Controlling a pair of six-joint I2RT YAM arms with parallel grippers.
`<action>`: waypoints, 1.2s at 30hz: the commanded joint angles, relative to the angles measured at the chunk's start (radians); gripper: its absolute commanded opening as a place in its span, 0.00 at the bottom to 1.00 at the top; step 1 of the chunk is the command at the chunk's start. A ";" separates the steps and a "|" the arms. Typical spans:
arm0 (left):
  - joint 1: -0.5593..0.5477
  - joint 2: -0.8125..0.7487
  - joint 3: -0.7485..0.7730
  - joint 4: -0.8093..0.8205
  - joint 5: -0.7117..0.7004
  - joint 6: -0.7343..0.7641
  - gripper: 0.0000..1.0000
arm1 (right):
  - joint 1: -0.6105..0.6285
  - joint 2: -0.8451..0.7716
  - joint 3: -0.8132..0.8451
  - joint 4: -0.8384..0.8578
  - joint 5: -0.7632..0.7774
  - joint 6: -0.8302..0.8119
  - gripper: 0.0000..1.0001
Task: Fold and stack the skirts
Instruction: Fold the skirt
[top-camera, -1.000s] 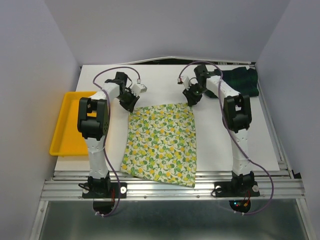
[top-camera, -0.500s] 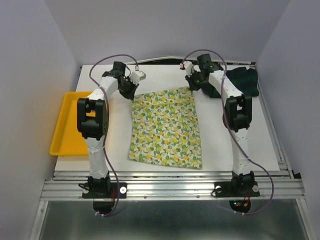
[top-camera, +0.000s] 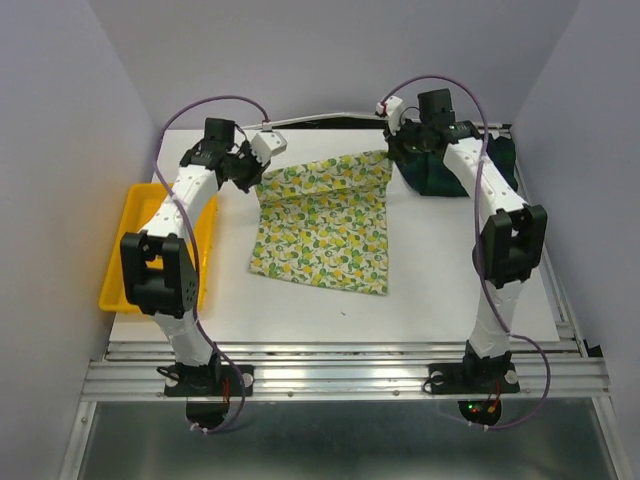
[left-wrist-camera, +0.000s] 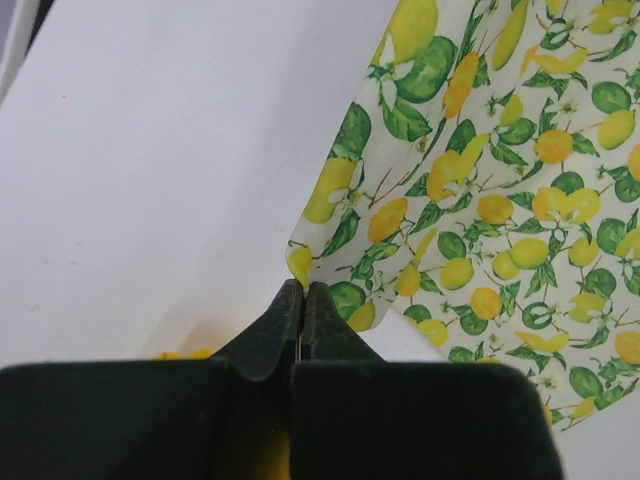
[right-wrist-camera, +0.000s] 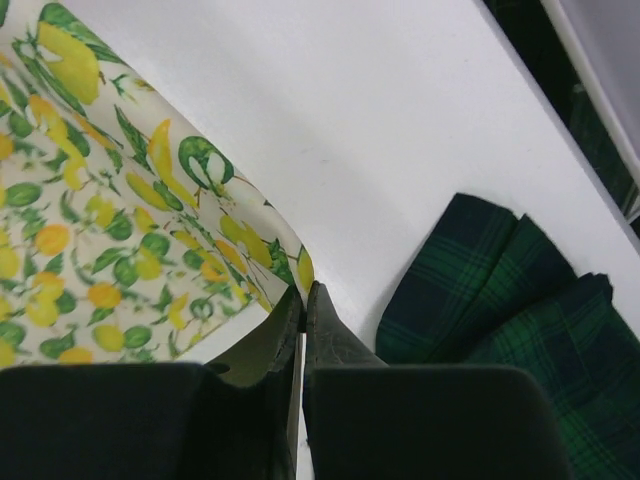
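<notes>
Lemon skirt (top-camera: 325, 225) lies mid-frame on the table (top-camera: 440, 290), its far edge lifted. Left fingers (left-wrist-camera: 272, 335) are closed on its upper-left corner. Right fingers (right-wrist-camera: 335, 345) are closed on its upper-right corner. Plaid skirt (top-camera: 428, 180) sits bunched at upper right, near the right fingers.

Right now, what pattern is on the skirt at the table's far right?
Dark green-and-navy plaid; the skirt shows best in the right wrist view.

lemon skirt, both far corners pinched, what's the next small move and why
Probably carry both corners toward the near hem, to fold it in half: the left gripper and right gripper are each shut on a far corner of the lemon skirt, whose near part lies flat.
</notes>
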 joint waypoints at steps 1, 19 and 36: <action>0.016 -0.189 -0.213 0.040 -0.029 0.137 0.00 | 0.003 -0.120 -0.192 0.006 -0.018 -0.023 0.01; -0.075 -0.406 -0.742 0.246 -0.099 0.234 0.00 | 0.107 -0.301 -0.697 0.168 -0.005 0.118 0.01; -0.075 -0.593 -0.679 0.103 -0.109 0.252 0.00 | 0.167 -0.430 -0.641 0.038 -0.019 0.167 0.01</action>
